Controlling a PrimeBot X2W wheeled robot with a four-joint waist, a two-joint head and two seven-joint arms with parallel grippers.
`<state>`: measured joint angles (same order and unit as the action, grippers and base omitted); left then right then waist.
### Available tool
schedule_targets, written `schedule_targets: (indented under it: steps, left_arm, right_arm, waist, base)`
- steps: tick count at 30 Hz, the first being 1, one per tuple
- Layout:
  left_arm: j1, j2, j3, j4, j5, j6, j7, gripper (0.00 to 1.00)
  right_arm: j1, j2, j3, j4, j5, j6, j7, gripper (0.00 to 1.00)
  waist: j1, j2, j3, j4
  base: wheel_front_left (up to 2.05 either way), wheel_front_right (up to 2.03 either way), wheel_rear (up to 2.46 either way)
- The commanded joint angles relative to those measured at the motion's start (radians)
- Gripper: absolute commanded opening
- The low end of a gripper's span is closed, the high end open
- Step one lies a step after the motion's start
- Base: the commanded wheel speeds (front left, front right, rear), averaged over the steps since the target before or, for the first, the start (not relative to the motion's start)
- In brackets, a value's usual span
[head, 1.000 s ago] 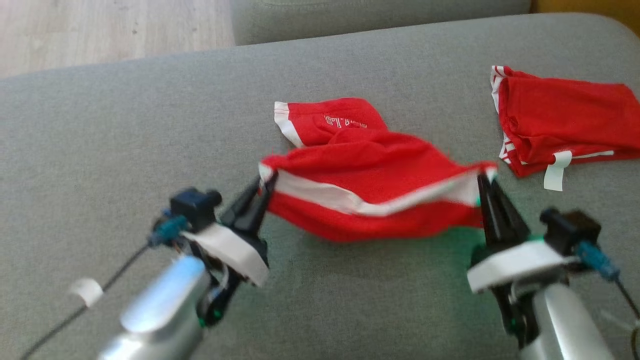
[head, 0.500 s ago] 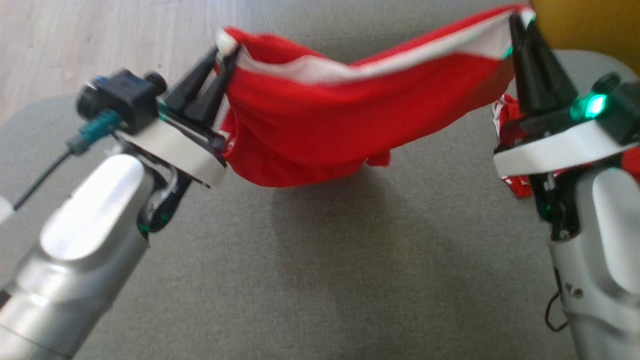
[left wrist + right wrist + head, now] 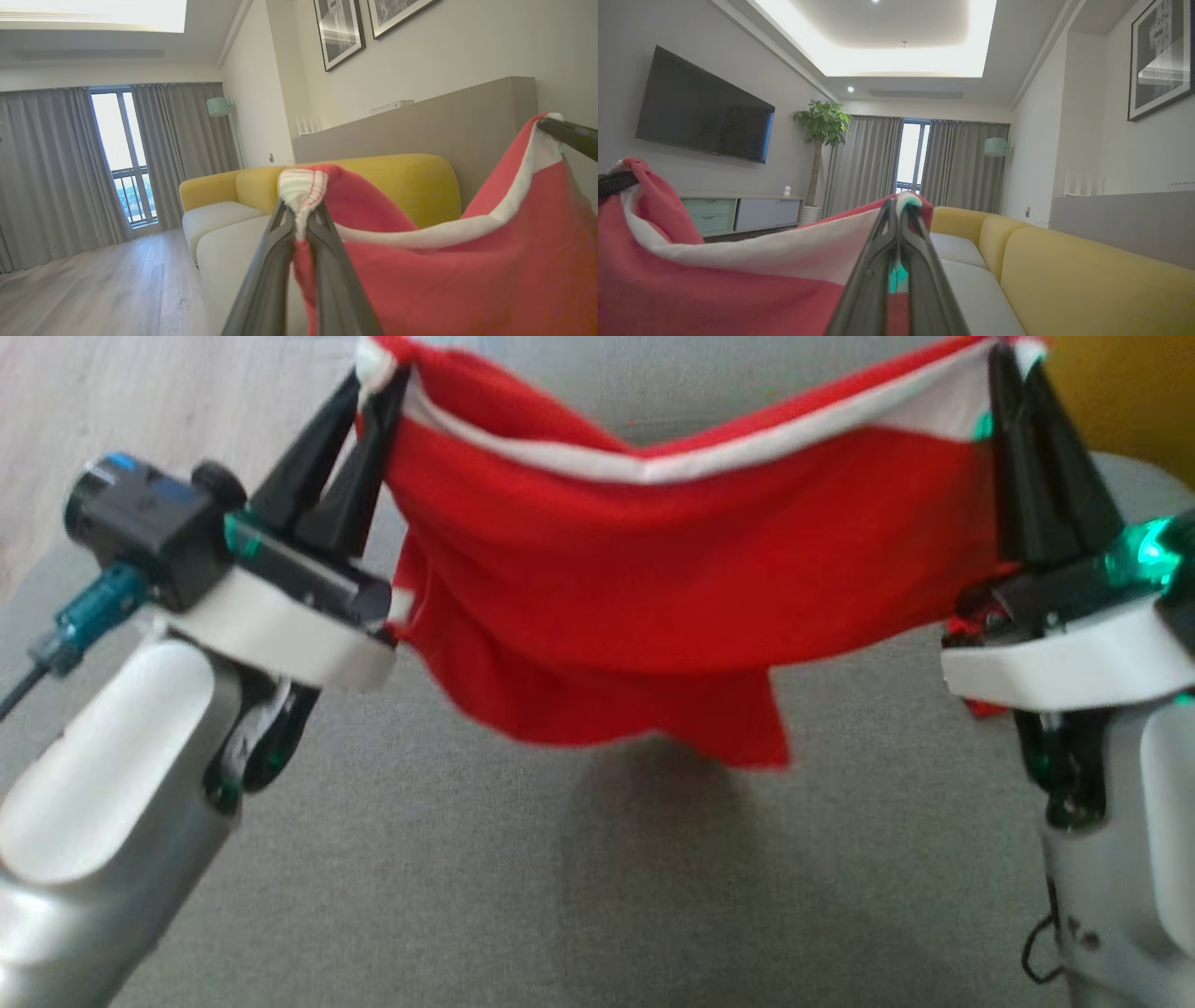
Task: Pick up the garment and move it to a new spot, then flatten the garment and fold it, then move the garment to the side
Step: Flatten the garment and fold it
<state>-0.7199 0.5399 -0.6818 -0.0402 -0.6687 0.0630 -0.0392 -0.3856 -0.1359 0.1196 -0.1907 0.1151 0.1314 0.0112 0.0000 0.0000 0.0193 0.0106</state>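
The garment is a red cloth with a white band along its top edge. It hangs in the air above the grey cushion, stretched between my two grippers. My left gripper is shut on its left top corner, seen up close in the left wrist view as a bunched white hem between the fingers. My right gripper is shut on the right top corner. The lower edge sags to a loose point near the middle.
A second red garment lies on the cushion behind my right gripper, mostly hidden. A yellow sofa stands beyond, wooden floor at the far left. The cushion under the hanging cloth is bare.
Both grippers have lifted the garment off the cushion and raised it high. It now hangs free and more stretched than half a second ago.
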Motion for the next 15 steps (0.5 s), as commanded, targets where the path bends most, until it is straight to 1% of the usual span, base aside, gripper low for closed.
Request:
schedule_targets:
  steps: [1,4,7,9,11,13,15]
  left_arm:
    - [-0.040,0.045,0.058,-0.032,-0.005,0.007,0.004,0.00]
    - [-0.029,0.061,0.068,-0.071,-0.018,0.020,0.024,0.00]
    - [-0.048,0.068,0.074,-0.072,-0.033,0.015,0.049,0.00]
    - [-0.081,0.064,0.078,-0.048,-0.050,-0.003,0.067,0.00]
    - [-0.136,0.059,0.083,0.001,-0.063,-0.032,0.084,0.00]
    - [-0.212,0.054,0.089,0.079,-0.062,-0.064,0.094,0.00]
    - [-0.303,0.043,0.102,0.175,-0.059,-0.093,0.093,0.00]
  right_arm:
    - [-0.024,0.009,0.010,-0.041,-0.003,-0.001,0.009,0.00]
    - [-0.018,0.012,0.001,-0.070,-0.018,-0.001,0.027,0.00]
    - [-0.055,0.007,-0.003,-0.066,-0.023,-0.001,0.050,0.00]
    - [-0.110,-0.010,0.001,-0.036,-0.029,-0.001,0.076,0.00]
    - [-0.191,-0.019,0.010,0.016,-0.011,-0.001,0.095,0.00]
    - [-0.302,-0.044,0.023,0.099,-0.008,-0.001,0.100,0.00]
    - [-0.432,-0.049,0.030,0.209,0.003,-0.001,0.095,0.00]
  waist:
    - [0.0000,0.0000,0.013,0.002]
    - [0.0000,0.0000,0.044,0.005]
    - [0.0000,0.0000,0.092,0.006]
    - [0.0000,0.0000,0.136,0.005]
    - [0.0000,0.0000,0.187,0.002]
    - [0.0000,0.0000,0.241,-0.006]
    - [0.0000,0.0000,0.295,-0.017]
  base:
    - [0.00,0.00,0.00]
    - [0.00,0.00,0.00]
    - [0.00,0.00,0.00]
    - [0.00,0.00,0.00]
    - [0.00,0.00,0.00]
    - [0.00,0.00,0.00]
    - [0.00,0.00,0.00]
